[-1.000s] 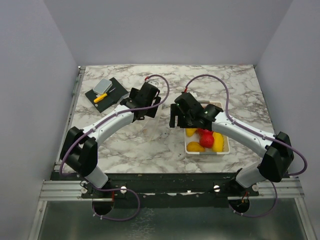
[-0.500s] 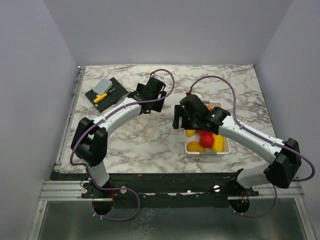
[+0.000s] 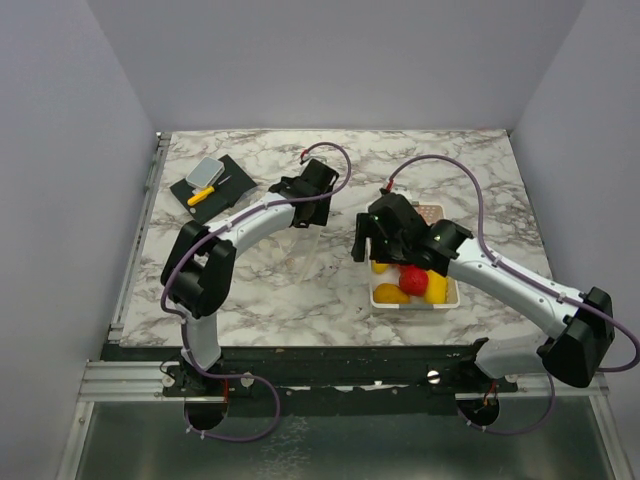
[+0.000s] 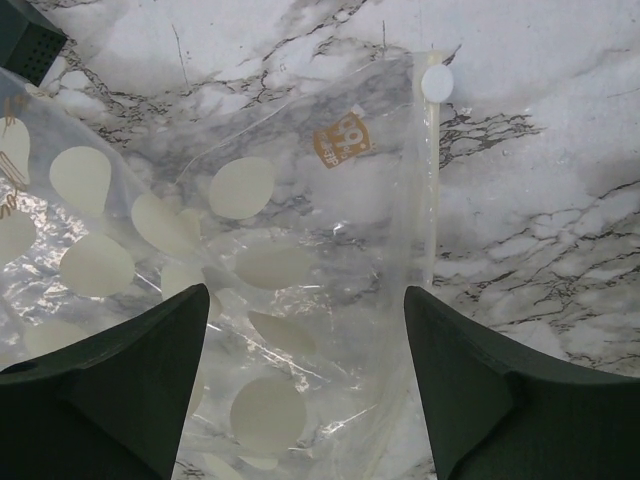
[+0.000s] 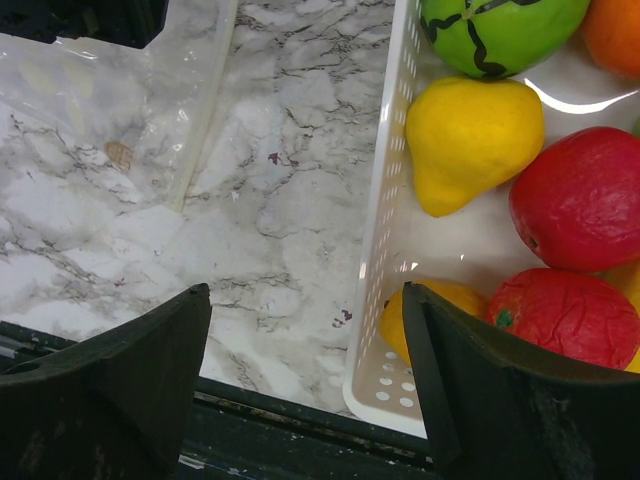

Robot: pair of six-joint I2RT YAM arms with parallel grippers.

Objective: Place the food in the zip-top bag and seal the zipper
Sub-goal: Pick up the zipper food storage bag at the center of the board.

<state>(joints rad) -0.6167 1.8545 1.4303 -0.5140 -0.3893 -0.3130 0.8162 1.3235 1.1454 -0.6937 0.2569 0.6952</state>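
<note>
The clear zip-top bag [image 4: 250,260], printed with white dots, lies flat on the marble; it shows faintly in the top view [image 3: 303,250]. Its zipper [image 4: 430,190] runs along the right edge. My left gripper [image 4: 305,340] is open and empty, hovering over the bag [image 3: 308,212]. The food lies in the white tray [image 5: 385,240]: a yellow pear [image 5: 470,140], a green fruit [image 5: 500,30], red pieces [image 5: 585,195] and an orange one [image 5: 615,30]. My right gripper [image 5: 305,300] is open and empty above the tray's left wall [image 3: 368,245].
A black mat [image 3: 212,185] with a yellow-orange tool and a grey block lies at the back left. The bag's edge [image 5: 205,120] lies just left of the tray. The table's dark front rail [image 5: 250,420] runs below the right gripper.
The left arm has swung farther out and right over the bag. The right gripper has shifted right and nearer, toward the tray's left wall. Both stay open.
</note>
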